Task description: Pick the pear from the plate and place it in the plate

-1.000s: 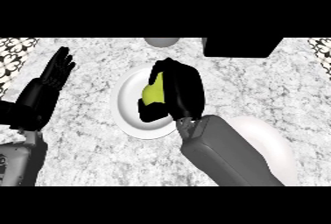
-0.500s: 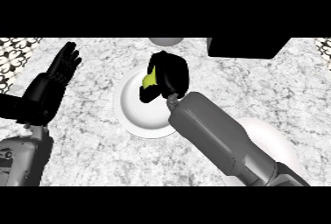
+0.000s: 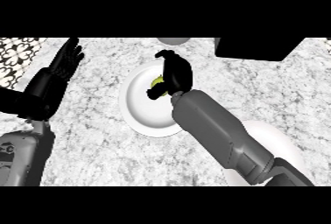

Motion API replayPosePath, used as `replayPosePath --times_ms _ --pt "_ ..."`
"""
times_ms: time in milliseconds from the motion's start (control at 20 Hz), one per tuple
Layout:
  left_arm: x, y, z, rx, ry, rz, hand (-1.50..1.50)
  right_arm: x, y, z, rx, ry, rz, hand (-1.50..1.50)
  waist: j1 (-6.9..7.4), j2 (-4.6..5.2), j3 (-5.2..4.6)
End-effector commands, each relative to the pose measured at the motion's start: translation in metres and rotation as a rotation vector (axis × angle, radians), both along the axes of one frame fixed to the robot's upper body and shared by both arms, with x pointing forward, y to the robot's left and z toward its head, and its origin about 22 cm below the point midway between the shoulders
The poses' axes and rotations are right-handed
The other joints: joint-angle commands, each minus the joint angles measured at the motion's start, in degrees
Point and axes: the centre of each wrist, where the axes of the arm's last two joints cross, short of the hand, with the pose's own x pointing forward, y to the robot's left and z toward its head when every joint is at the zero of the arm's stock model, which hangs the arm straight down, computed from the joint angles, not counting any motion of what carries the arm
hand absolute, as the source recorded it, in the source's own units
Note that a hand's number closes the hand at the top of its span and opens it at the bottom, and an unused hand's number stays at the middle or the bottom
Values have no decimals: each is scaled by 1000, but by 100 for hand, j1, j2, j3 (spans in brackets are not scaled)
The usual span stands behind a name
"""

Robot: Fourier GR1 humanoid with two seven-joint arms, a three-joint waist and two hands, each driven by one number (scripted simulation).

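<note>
Right hand (image 3: 176, 74) curls its fingers round the pear (image 3: 157, 82) above a white plate (image 3: 145, 113); left hand (image 3: 61, 65) rests with fingers straight at the marble table's (image 3: 97, 144) left edge.

- You have a marbled grey-white counter (image 3: 103, 144) carrying everything.
- A white plate (image 3: 143, 109) lies near the middle of it.
- A second white plate (image 3: 275, 142) lies at your lower right, partly hidden by the forearm.
- A grey round thing (image 3: 172, 40) sits at the far edge, cut off.
- A black block (image 3: 258, 47) sits at the far right.
</note>
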Motion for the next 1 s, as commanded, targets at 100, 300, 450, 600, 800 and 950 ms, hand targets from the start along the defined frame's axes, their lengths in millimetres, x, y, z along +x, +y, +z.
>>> replayPosePath --times_ms 100,300,450,600,800,950 --pt "0 -10 -16 -2 5 -5 0 3 -2 -1 153 -79 -1 -150 93 39 2" --pt "3 -5 3 -5 -3 3 0 6 -6 1 274 -184 -59 -150 13 -2 7" --pt "-7 2 3 3 -3 -6 0 2 -5 7 411 -214 -84 -150 66 -28 9" --pt "-1 17 -1 1 4 19 0 1 -8 5 477 -229 -78 -150 -127 -41 4" --pt "-24 9 -11 -11 22 53 0 3 -23 -3 559 -227 -123 -150 -318 -115 4" --pt "-10 24 -9 21 20 85 0 4 -39 0 586 -248 -103 -150 -524 -137 1"
